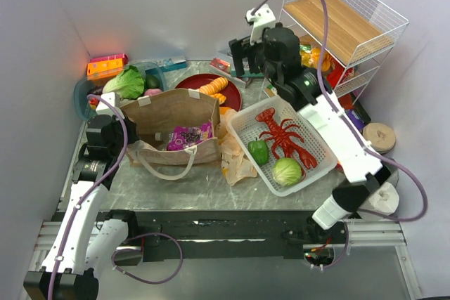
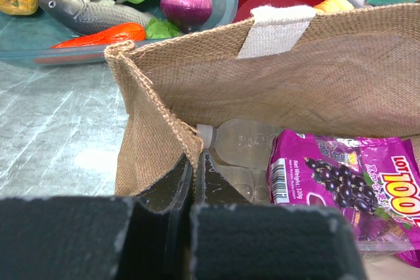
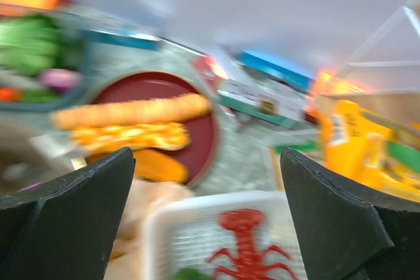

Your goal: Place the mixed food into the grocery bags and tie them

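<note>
The brown bag (image 1: 176,121) stands open at centre left, with a purple snack packet (image 1: 188,135) inside. My left gripper (image 1: 121,114) is shut on the bag's left rim; in the left wrist view the fingers (image 2: 195,159) pinch the woven edge (image 2: 157,116) beside a clear bottle (image 2: 243,142) and the purple packet (image 2: 354,188). The tan plastic bag (image 1: 235,156) lies crumpled between the brown bag and the white basket (image 1: 239,128). The basket holds a bell pepper (image 1: 259,151), a cabbage (image 1: 287,171) and a red lobster (image 1: 281,138). My right gripper (image 1: 242,61) hangs open and empty above the table's back; its view is blurred (image 3: 207,155).
A teal tray (image 1: 81,96) at back left holds lettuce (image 1: 126,82), a fish (image 2: 98,11) and a red onion (image 2: 187,4). A dark red plate (image 1: 204,82) carries orange food. A white wire shelf (image 1: 344,26) with orange packets (image 1: 313,54) stands at back right.
</note>
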Motion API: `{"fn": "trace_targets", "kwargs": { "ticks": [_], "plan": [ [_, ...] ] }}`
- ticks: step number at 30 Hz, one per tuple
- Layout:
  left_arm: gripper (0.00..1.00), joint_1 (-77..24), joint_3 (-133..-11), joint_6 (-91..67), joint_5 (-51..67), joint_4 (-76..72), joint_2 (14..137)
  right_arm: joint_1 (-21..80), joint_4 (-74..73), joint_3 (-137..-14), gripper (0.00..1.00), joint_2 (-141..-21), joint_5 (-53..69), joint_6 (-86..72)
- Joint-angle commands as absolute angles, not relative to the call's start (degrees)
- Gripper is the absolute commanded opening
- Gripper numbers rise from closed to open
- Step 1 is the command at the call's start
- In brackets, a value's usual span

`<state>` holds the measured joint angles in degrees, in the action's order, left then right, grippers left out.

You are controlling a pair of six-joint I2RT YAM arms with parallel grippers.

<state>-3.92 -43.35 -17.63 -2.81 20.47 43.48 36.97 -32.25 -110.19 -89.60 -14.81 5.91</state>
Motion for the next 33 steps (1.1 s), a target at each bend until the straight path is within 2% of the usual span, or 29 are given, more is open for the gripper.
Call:
{"fn": "trace_targets", "kwargs": {
  "ticks": [1,10,14,19,25,28,29,31,33],
  "plan": [
    [0.01,-3.6,-43.6,-17.1,-2.4,17.8,42.6,33.2,-36.4,-115.4,0.99,-96.2,-26.0,10.3],
    [0.01,-3.6,-43.5,-17.1,-2.6,17.9,42.9,30.6,-28.8,-114.6,0.99,-102.7,-40.2,21.2],
    [0.01,-3.6,-43.5,-17.1,-2.7,17.9,43.1,30.5,-23.0,-109.6,0.99,-101.9,-42.8,25.9],
    [0.01,-3.6,-43.6,-17.1,-2.8,17.9,43.1,29.2,-26.1,-110.9,0.99,-104.2,-45.6,24.6],
    [0.01,-3.6,-43.5,-17.1,-2.7,18.0,43.0,28.5,-22.3,-105.1,0.99,-104.0,-50.6,25.8],
    [0.01,-3.6,-43.6,-17.1,-2.7,18.0,42.9,28.1,-22.6,-105.4,0.93,-104.2,-52.1,26.0],
    [0.01,-3.6,-43.5,-17.1,-2.8,18.1,42.9,28.2,-22.8,-105.9,0.83,-104.6,-53.1,26.2],
    [0.01,-3.6,-43.5,-17.1,-3.1,18.1,42.7,27.8,-24.1,-106.7,0.71,-104.7,-52.7,25.8],
    [0.01,-3.6,-43.6,-17.1,-3.5,18.2,42.6,27.8,-24.1,-107.2,0.45,-104.2,-51.9,26.2]
  ]
}}
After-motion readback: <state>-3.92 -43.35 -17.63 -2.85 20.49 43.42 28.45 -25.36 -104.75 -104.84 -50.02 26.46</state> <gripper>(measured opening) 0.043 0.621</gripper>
